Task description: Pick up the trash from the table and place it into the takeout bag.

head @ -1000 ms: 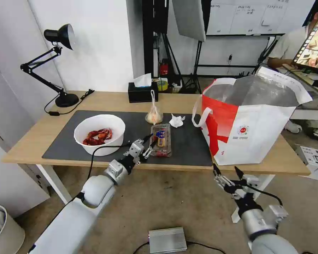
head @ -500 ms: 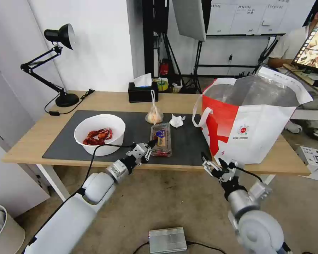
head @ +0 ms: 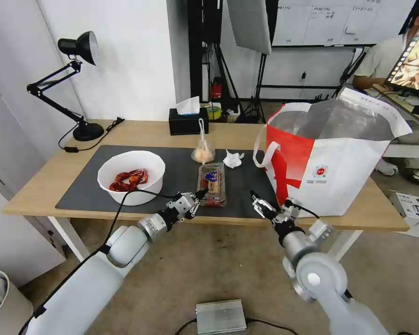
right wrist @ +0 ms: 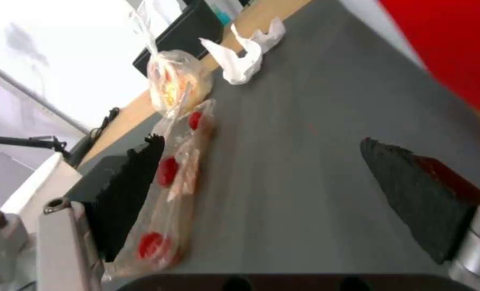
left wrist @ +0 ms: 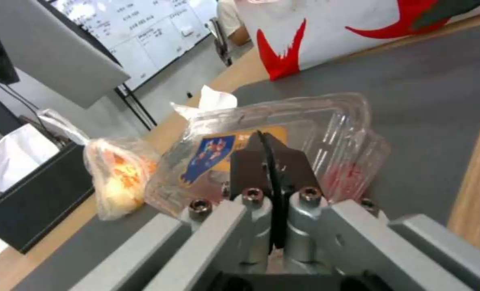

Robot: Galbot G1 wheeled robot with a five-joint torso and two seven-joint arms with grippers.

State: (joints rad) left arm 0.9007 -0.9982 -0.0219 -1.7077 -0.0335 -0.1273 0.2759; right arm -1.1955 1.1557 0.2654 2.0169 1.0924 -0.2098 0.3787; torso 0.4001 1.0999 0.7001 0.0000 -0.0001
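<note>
On the table point(head: 139, 130) a dark mat point(head: 177, 163) bears the trash: a white bowl point(head: 131, 177) of red shells, a clear hinged tray point(head: 212, 184), a knotted bag point(head: 203, 151) of orange stuff and a crumpled tissue point(head: 233, 159). My left gripper point(head: 199, 194) is shut, its tip at the tray's near left edge; the left wrist view shows its joined fingers point(left wrist: 270, 147) before the tray point(left wrist: 315, 121). My right gripper point(head: 260, 204) hangs open over the mat's front edge, between the tray and the takeout bag point(head: 330, 172). In the right wrist view that gripper point(right wrist: 272, 190) gapes wide beside the tray point(right wrist: 181, 169).
A black tissue box point(head: 188, 122) stands at the table's back edge and a black desk lamp point(head: 79, 88) at the back left. The takeout bag stands open at the table's right end. A grey box point(head: 220, 316) lies on the floor below.
My right gripper has moved left to the mat's front. The left gripper has shifted slightly by the tray's near corner.
</note>
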